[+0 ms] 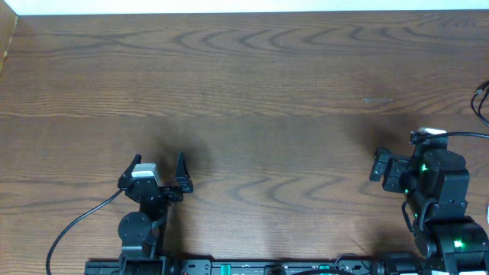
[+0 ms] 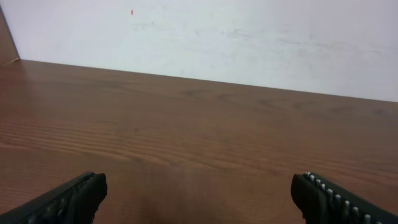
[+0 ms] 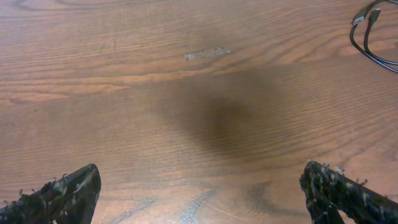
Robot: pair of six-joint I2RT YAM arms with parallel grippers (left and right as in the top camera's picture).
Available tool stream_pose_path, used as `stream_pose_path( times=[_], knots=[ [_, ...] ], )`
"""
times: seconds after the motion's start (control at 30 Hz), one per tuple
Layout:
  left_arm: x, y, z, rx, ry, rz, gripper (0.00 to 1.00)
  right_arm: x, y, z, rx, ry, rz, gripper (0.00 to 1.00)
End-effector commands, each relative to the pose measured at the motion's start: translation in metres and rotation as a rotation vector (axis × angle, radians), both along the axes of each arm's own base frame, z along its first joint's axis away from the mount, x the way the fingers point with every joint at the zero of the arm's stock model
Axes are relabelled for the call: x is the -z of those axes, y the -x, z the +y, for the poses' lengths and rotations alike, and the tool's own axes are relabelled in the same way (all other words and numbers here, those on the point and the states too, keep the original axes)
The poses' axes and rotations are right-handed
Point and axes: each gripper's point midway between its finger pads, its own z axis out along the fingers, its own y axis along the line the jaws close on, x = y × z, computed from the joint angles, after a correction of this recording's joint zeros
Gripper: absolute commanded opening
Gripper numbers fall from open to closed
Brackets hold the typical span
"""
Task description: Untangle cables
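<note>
A thin black cable with small end plugs lies looped at the top right of the right wrist view. In the overhead view only a bit of it shows at the table's far right edge. No white cable is in view. My left gripper is open and empty near the table's front left; its fingertips frame bare wood. My right gripper is open and empty at the front right, its fingertips wide apart over bare wood, well short of the black cable.
The brown wooden table reaches to a white wall at the back. A small pale scuff marks the wood ahead of the right gripper. A thick black wire trails from the left arm's wrist.
</note>
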Motion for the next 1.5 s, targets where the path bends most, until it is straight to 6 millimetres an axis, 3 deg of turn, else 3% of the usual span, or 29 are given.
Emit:
stream_pose_path(
  times=[0.0, 0.23, 1.47],
  knots=[
    [0.0157, 0.0011, 0.0068, -0.036, -0.017, 0.048, 1.0, 0.0022, 0.0007, -0.0019, 0.006, 0.013, 0.005, 0.99],
    [0.0156, 0.0011, 0.0063, -0.023, -0.09, 0.048, 1.0, 0.0022, 0.0007, -0.0019, 0.006, 0.013, 0.005, 0.99],
    [0.0163, 0.001, 0.006, -0.021, -0.093, 0.051, 1.0, -0.0008, 0.0063, -0.0071, 0.027, 0.025, -0.005, 0.99]
  ],
)
